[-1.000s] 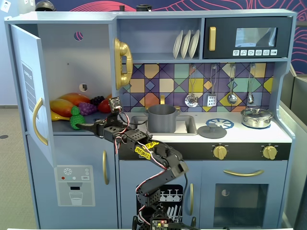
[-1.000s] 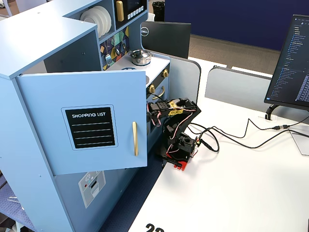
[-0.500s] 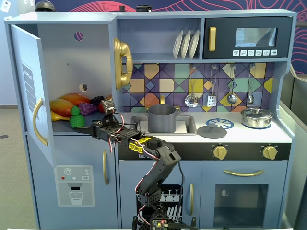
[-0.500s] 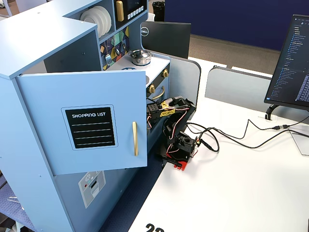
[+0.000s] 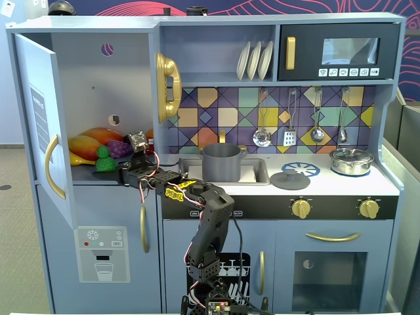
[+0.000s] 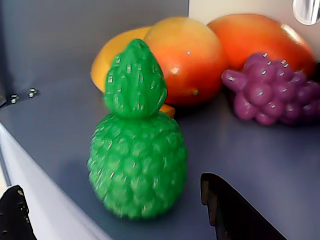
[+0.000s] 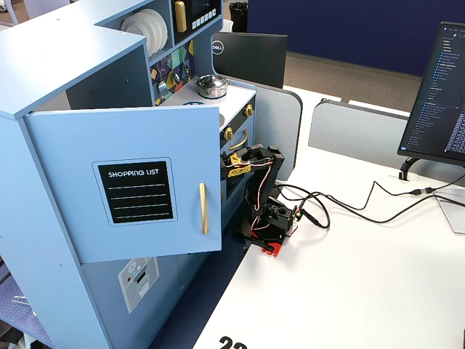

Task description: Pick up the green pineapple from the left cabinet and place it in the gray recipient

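Green bumpy plastic pineapple (image 6: 136, 145) stands upright on the shelf of the open blue-gray left cabinet (image 5: 85, 105), directly ahead of my tool (image 6: 115, 210), whose black fingers (image 6: 235, 210) are spread wide on either side of it without touching it. Beyond the tool's reach lie orange-red toy fruit (image 6: 187, 60) and, off to the right, a purple plastic grape bunch (image 6: 272, 92). The matte gray cylindrical pot (image 5: 221, 163) sits in the toy sink, well to the tool's right.
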Controlling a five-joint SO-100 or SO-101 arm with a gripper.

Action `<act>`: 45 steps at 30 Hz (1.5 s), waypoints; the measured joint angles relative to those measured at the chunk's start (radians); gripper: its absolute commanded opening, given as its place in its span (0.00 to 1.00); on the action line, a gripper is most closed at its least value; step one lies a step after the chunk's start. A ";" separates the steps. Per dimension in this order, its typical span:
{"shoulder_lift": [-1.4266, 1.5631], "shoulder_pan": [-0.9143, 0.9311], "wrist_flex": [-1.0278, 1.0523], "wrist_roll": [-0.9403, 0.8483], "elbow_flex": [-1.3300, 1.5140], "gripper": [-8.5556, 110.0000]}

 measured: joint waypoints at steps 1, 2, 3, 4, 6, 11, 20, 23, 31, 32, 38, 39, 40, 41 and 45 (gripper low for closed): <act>-0.017 0.000 0.000 0.009 -0.018 0.39; -0.037 0.003 0.000 0.018 -0.037 0.39; -0.055 0.006 0.000 0.028 -0.055 0.38; -0.077 0.009 0.000 0.037 -0.075 0.38; -0.120 0.018 0.000 0.048 -0.115 0.36; -0.213 0.029 0.000 0.066 -0.207 0.07; -0.195 -0.011 0.000 -0.009 -0.253 0.07; -0.074 -0.037 0.012 -0.026 -0.233 0.07; 0.499 -0.064 0.066 -0.100 0.063 0.07; 0.571 -0.052 0.066 -0.100 0.100 0.07; 0.890 0.124 0.127 -0.060 0.176 0.07; 0.925 0.176 0.143 -0.037 0.175 0.07; 0.954 0.232 0.166 -0.012 0.172 0.07; 0.965 0.291 0.195 0.018 0.164 0.07; 0.973 0.525 0.351 0.126 0.092 0.07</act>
